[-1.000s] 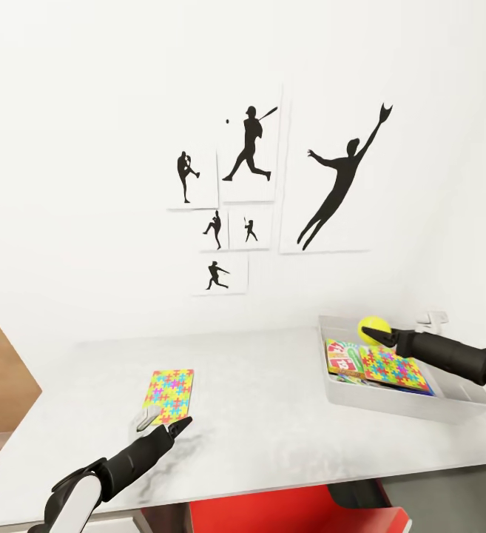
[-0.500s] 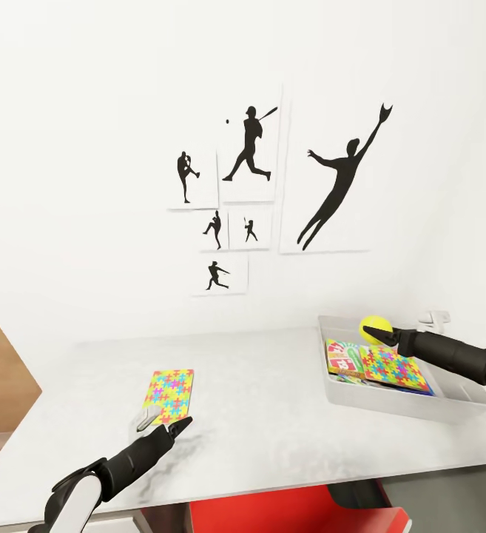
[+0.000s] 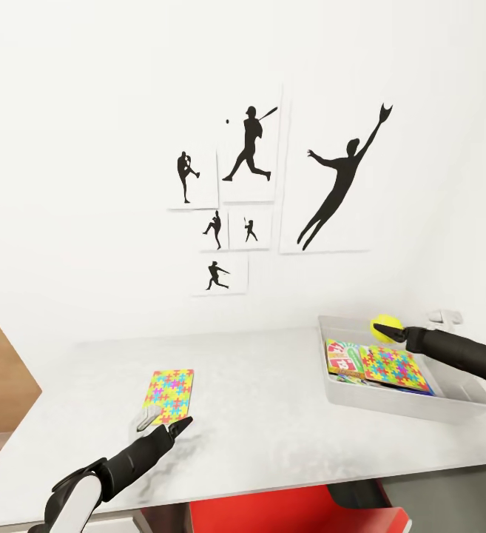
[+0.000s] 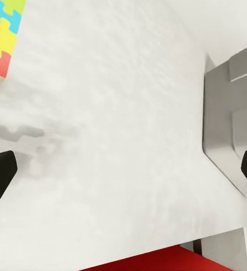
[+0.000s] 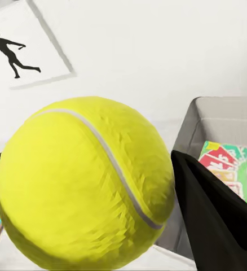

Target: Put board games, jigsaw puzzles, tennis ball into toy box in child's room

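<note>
The right gripper (image 3: 396, 333) grasps the fuzzy yellow tennis ball (image 3: 385, 325) above the shallow light-grey plastic toy box (image 3: 390, 403) on the pale grey table (image 3: 272, 400). The left gripper (image 3: 180, 425), jaws spread, hovers beside a colourful flat jigsaw puzzle box (image 3: 170, 386).

Right pincer (image 3: 396, 334) closed on the tennis ball (image 3: 385, 324); left pincer (image 3: 174, 426) with fingers spread, low over the table (image 3: 257, 400).

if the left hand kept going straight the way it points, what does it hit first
Probably the bare tabletop, just ahead of the open left hand; depth is uncertain.
</note>
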Tool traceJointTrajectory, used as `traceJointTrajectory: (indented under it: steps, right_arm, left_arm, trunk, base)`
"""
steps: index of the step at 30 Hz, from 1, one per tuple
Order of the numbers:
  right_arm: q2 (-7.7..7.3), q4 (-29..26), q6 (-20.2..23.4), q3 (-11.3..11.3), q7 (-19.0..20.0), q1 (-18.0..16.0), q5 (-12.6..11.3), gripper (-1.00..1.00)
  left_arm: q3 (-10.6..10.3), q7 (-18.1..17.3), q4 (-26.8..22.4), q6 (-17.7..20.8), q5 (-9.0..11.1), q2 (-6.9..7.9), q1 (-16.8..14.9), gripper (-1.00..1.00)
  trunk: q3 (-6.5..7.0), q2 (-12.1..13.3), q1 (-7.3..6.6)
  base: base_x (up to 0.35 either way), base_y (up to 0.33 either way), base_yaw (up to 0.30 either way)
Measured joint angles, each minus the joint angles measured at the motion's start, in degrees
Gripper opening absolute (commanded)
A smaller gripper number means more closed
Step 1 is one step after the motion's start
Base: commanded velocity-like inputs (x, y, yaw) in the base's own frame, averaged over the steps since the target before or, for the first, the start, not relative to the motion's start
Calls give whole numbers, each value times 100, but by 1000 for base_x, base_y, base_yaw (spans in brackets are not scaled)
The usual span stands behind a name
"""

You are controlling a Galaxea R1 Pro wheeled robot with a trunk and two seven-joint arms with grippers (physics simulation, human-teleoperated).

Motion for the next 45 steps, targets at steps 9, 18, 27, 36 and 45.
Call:
traceJointTrajectory:
  steps: [9,18,27,36,45]
  right_arm:
    - [-19,2418,789,-413,-1486,-1372,-7,-100]
    - [-44,3735,791,-427,-2107,-2159,37,-100]
    - [3,4016,791,-428,-2498,-2337,96,-100]
    - [26,4067,792,-420,-2569,-2369,111,-100]
    - [140,4043,792,-402,-2576,-2389,104,-100]
  left_arm:
    - [-1,-28,0,4,11,0,0,100]
    - [-1,-1,1,8,12,0,-1,100]
    - [-1,4,3,9,7,-1,-1,100]
    - [0,6,1,9,7,0,-8,100]
    - [-8,-89,-51,25,25,-34,-76,100]
  trunk:
    - [0,2,1]
    - [0,0,0]
    - [8,0,0]
    - [16,0,0]
    - [18,0,0]
  base:
    - [0,0,0]
    - [0,0,-41]
    - [0,0,-206]
    - [0,0,-106]
    - [0,0,-19]
